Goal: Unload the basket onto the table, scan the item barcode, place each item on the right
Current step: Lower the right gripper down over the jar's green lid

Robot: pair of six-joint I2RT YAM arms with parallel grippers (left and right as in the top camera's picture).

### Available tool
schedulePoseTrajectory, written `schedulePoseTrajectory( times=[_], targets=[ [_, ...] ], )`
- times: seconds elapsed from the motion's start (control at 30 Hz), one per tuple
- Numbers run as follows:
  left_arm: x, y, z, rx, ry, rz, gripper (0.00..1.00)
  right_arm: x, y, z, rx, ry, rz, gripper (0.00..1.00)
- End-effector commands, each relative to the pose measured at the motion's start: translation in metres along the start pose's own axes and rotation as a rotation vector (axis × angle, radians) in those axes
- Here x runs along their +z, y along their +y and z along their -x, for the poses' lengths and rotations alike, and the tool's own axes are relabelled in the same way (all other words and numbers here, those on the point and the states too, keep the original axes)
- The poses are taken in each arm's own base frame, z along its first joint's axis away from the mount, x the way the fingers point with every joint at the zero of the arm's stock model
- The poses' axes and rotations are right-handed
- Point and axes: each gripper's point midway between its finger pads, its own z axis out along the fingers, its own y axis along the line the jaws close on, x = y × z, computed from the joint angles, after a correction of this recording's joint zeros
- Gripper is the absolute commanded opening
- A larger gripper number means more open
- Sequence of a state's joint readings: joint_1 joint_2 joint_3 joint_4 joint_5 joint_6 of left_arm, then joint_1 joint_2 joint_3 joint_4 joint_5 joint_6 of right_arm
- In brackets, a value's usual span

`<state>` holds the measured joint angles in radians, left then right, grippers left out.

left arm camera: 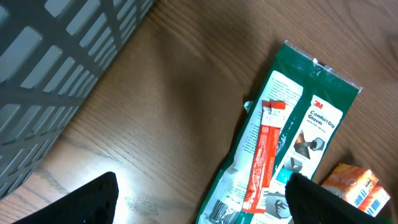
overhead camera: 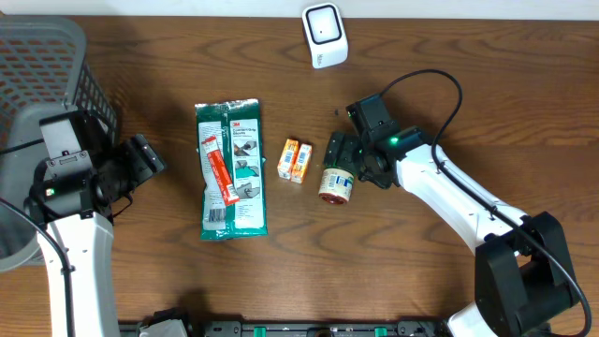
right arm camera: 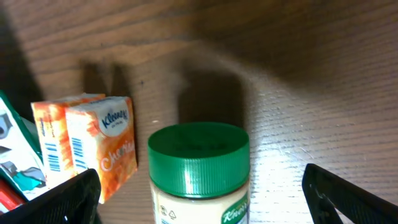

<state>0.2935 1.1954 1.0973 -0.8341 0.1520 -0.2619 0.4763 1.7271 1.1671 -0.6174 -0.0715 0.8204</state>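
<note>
— Right gripper (overhead camera: 346, 168), what do you see on it?
— I see its jaws spread wide, one finger either side of the green-lidded jar (overhead camera: 335, 183). Nothing is clamped, and I can't tell whether the pads touch it. The jar sits right of centre on the table (overhead camera: 449, 94), just right of the orange tissue packs (overhead camera: 298, 160).
— And the left gripper (overhead camera: 140, 164)?
— Jaws apart and empty, high over the wood at the left, beside the grey basket (overhead camera: 47, 84). The green glove packet (overhead camera: 230, 168) lies to its right.
— Scanner?
— The white scanner (overhead camera: 325, 36) stands at the far edge, well apart from the jar.
</note>
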Motion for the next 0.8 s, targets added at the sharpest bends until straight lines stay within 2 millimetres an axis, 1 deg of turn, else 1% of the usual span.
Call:
schedulePoseTrajectory(
  times=[0.0, 0.4, 0.6, 0.77],
  targets=[
    [-0.002, -0.002, 0.003, 0.005, -0.006, -0.006, 0.86, 0.006, -0.002, -0.003, 0.051, 0.001, -0.016, 0.99],
    [-0.002, -0.002, 0.003, 0.006, -0.006, -0.006, 0.86, 0.015, -0.003, 0.002, 0.084, -0.023, -0.03, 0.99],
    [-0.002, -0.002, 0.003, 0.006, -0.006, -0.006, 0.87, 0.026, -0.006, 0.002, 0.152, -0.017, -0.044, 0.99],
    [-0.002, -0.002, 0.003, 0.006, -0.006, -0.006, 0.86, 0.036, -0.01, -0.001, 0.164, -0.005, -0.061, 0.99]
  ],
)
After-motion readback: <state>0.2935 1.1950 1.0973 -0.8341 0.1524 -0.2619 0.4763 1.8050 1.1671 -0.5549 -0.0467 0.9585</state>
